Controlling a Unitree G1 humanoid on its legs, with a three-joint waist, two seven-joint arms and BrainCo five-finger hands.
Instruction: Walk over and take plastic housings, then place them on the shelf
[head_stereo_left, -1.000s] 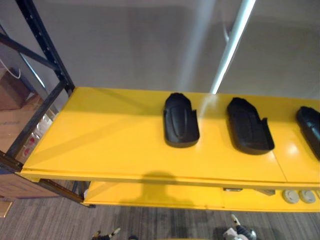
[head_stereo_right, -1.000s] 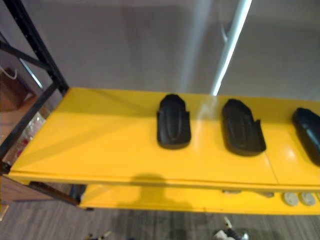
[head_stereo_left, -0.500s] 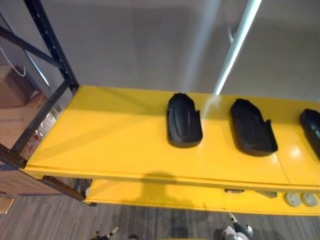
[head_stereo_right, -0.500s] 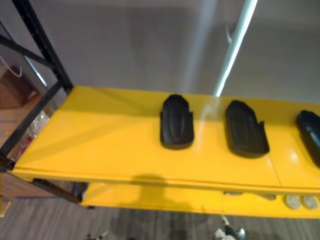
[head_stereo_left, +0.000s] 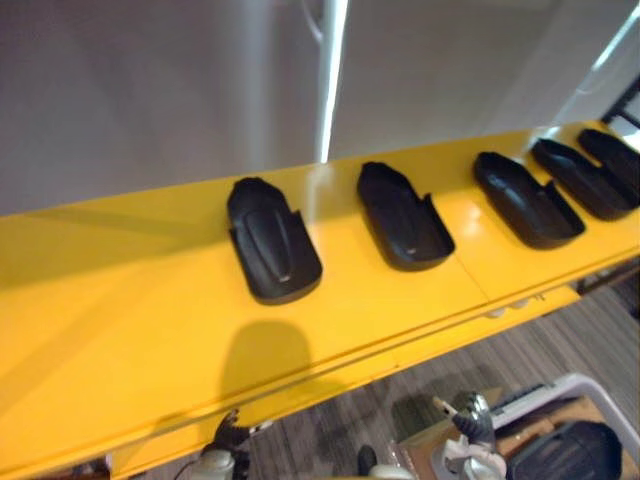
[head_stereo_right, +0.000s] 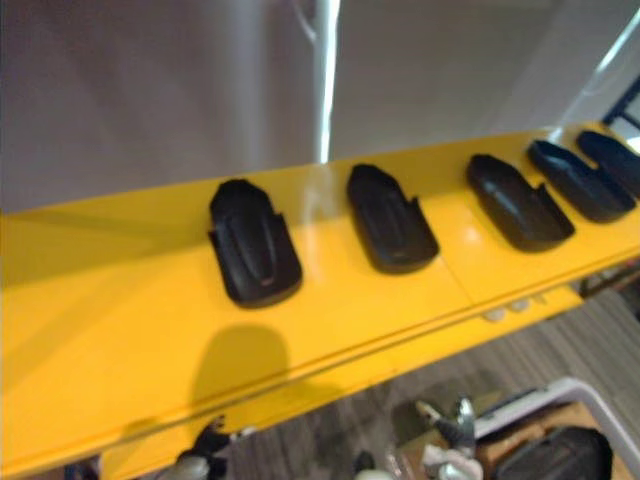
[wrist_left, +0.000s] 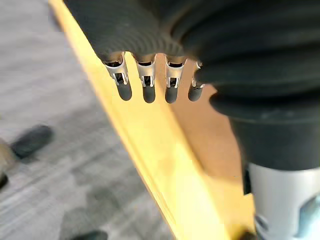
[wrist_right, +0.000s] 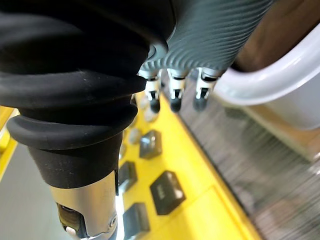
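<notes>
Five black housings (head_stereo_left: 403, 215) lie in a row on the yellow shelf (head_stereo_left: 120, 330). Both hands are empty, so this is the fetch step: next, turn to the white bin (wrist_right: 280, 90); the dark shape (head_stereo_left: 560, 455) inside is probably another housing. Pose: left hand (wrist_left: 145, 75) and right hand (wrist_right: 172, 87) hang below the shelf edge, fingers straight, slightly apart.

Five plastic housings (head_stereo_left: 272, 252) lay in a row on one yellow shelf (head_stereo_left: 110, 330), spread from centre frame to the upper right (all black, all alike). Two hands showed at the bottom edge: the left hand (head_stereo_left: 222, 448) and the right hand (head_stereo_left: 466, 432). One white bin (wrist_right: 270, 77) sat lower right.
</notes>
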